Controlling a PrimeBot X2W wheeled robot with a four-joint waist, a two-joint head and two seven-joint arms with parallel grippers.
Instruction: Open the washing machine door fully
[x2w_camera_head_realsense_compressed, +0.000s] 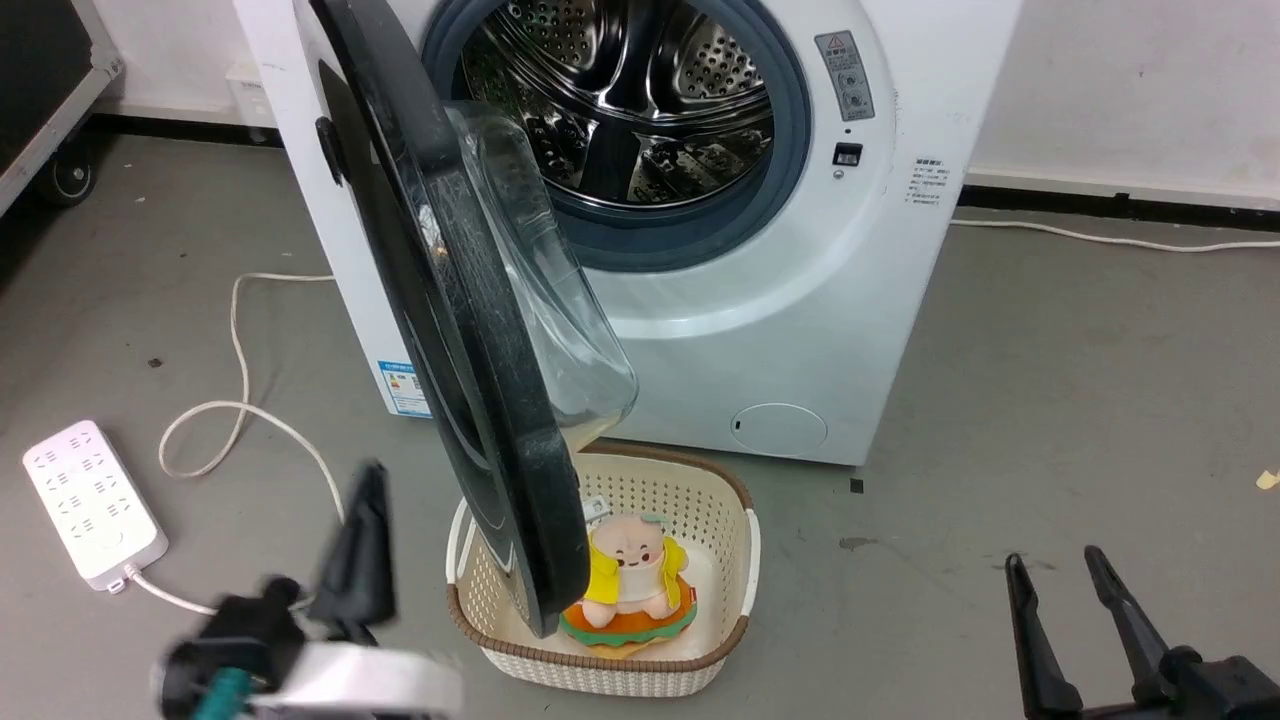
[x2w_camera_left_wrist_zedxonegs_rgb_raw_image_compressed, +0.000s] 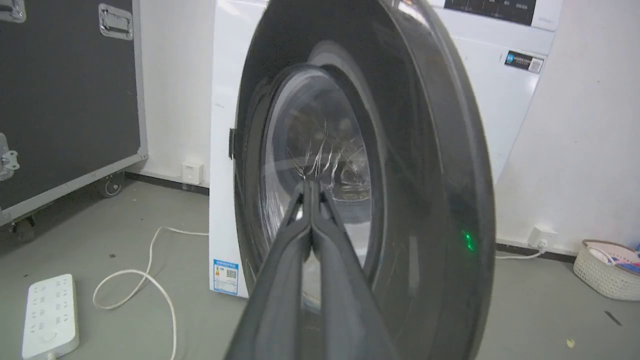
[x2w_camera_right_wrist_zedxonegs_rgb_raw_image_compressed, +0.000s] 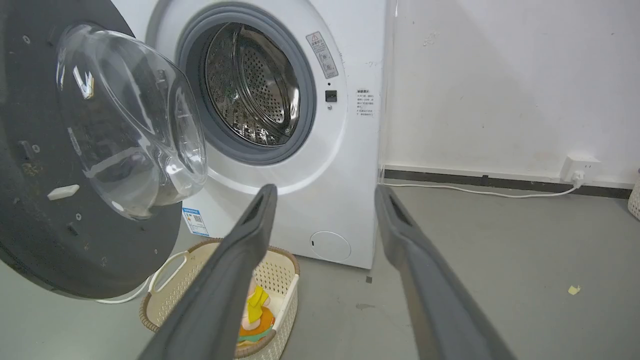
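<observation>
Head view: looks down on the washing machine door (x2w_camera_head_realsense_compressed: 470, 330), seen nearly edge-on, swung out to about square with the front of the washing machine (x2w_camera_head_realsense_compressed: 800, 330), hinge on the left, glass bowl bulging toward the open drum (x2w_camera_head_realsense_compressed: 640, 90). Finds a woven basket (x2w_camera_head_realsense_compressed: 720, 510) with a plush toy (x2w_camera_head_realsense_compressed: 635, 580) on the floor under the door's free edge; cannot tell whether door and basket touch. Puts the left gripper (x2w_camera_head_realsense_compressed: 368, 490), blurred, low on the outer side of the door, and the right gripper (x2w_camera_head_realsense_compressed: 1055, 557) well apart at the lower right, over bare floor, parted and holding nothing.

Left wrist view: faces the glossy outer face of the door, with both fingers pressed together, nothing between them, tips aimed at the glass centre. Cannot tell from here whether the tips touch the glass.

Right wrist view: shows the door's dark inner face and clear bowl at the left, the drum mouth fully exposed, the basket below, and the two fingers spread wide and empty.

Judged from all this: roughly halfway through the swing, with the last part of the opening in hand. Calls next for force on the inner face or the free rim, sweeping leftward toward the hinge side; pressing on the outer face would likely close it instead
</observation>
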